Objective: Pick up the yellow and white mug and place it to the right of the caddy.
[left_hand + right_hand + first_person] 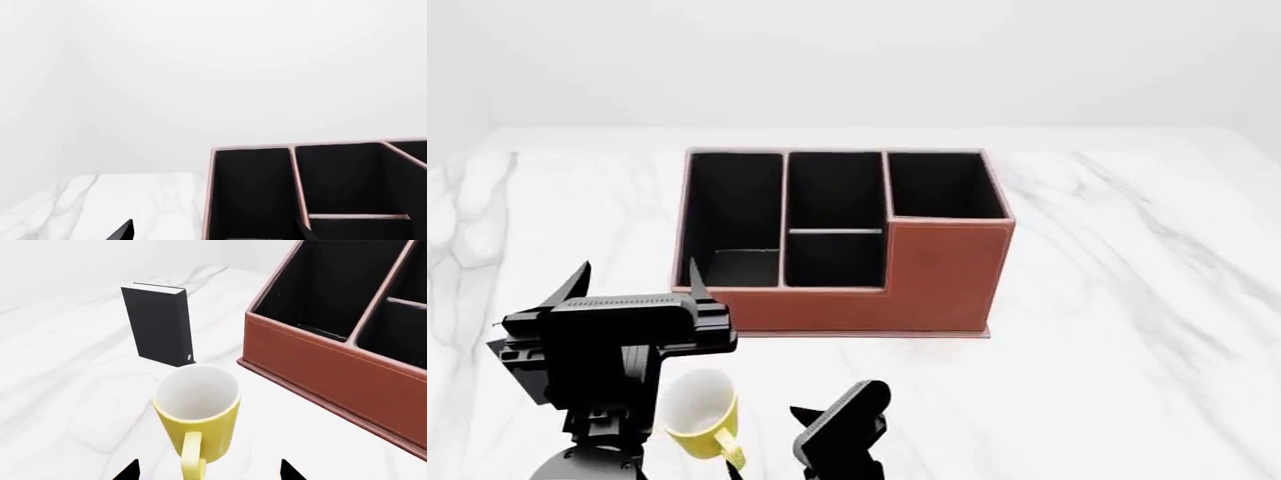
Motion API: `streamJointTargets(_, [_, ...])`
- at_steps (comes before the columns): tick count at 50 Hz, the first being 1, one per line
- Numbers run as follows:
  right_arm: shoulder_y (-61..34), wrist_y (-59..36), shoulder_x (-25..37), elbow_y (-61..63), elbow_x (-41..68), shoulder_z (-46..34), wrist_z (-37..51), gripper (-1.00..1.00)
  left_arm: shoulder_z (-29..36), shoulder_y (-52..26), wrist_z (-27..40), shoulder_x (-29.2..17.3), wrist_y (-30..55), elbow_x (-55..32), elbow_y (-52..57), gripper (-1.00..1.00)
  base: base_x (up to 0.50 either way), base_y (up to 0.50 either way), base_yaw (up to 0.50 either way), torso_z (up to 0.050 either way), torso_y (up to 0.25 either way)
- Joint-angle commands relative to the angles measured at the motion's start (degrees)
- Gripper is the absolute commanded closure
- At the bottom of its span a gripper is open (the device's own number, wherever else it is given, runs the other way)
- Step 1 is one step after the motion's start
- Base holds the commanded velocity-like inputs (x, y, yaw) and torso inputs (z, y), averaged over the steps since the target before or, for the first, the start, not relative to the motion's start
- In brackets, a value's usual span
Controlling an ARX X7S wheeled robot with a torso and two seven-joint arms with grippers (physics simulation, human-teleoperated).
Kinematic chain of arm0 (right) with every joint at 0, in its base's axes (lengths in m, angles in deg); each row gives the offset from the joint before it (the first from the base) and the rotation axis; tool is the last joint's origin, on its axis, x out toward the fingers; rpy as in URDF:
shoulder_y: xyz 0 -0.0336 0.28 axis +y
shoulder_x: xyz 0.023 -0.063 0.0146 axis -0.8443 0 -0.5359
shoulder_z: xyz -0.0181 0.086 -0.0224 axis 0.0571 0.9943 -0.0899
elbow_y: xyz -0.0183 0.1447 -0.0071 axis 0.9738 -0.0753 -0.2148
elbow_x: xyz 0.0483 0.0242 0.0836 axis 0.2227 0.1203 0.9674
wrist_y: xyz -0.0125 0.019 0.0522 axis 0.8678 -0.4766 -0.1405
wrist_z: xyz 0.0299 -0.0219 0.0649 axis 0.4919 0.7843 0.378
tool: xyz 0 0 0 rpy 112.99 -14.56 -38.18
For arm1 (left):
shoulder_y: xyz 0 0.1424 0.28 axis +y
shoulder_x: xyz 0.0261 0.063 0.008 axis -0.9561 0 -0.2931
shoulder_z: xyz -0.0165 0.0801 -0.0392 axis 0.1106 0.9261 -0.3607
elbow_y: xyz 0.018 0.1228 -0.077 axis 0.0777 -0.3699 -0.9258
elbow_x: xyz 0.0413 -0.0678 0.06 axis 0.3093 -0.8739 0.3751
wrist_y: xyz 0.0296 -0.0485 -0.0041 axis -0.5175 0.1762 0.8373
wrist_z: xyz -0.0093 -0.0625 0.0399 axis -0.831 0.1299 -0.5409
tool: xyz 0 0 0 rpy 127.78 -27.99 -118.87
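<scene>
The right claw, spread wide and empty, is the nearer one, with the upright yellow and white mug just ahead, handle toward it.

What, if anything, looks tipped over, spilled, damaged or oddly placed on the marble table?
Nothing stands out. The small yellow and white mug stands upright and empty, the reddish-brown leather-look caddy sits flat, and the thin black book stands upright.

marble table: caddy, mug (upright), black book.
</scene>
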Motion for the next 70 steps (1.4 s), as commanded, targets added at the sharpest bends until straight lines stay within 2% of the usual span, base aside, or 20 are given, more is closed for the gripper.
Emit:
streamJointTargets(1, [-2.02,-0.25,-1.89,-4.56,-0.06,-1.98,0.47,-1.00,-0.04,0.01,0.11,-0.29,-0.06,-0.60,0.00,-1.00,0.00,0.00,0.00,0.000,0.000])
streamJointTargets(21, [-10.16,2.96,-5.75,-21.56,2.53,-5.07,0.18,-1.00,-0.02,0.21,0.29,-0.88,-0.31,-1.48,0.13,-1.00,0.00,0.00,0.00,0.000,0.000])
streamJointTargets(44, [-22.58,14.57,-6.23,-43.30,17.59,-19.44,3.39,-1.00,0.22,0.76,0.64,-1.46,-0.75,-2.22,0.46,-1.00,0.00,0.00,0.00,0.000,0.000])
streamJointTargets(45, [-22.98,15.14,-6.21,-43.97,18.37,-20.15,3.50,1.00,0.24,0.78,0.66,-1.48,-0.77,-2.26,0.45,-1.00,0.00,0.00,0.00,0.000,0.000])
streamJointTargets(57, [-24.61,17.60,-5.06,-45.10,22.72,-23.65,4.83,1.00,0.59,1.03,0.86,-1.77,-0.90,-2.52,0.78,-1.00,0.00,0.00,0.00,0.000,0.000])
streamJointTargets(70, [-22.14,13.59,1.92,-28.63,23.53,-23.58,13.01,1.00,0.54,1.29,1.29,-2.10,-0.69,-2.88,1.58,-1.00,0.00,0.00,0.00,0.000,0.000])
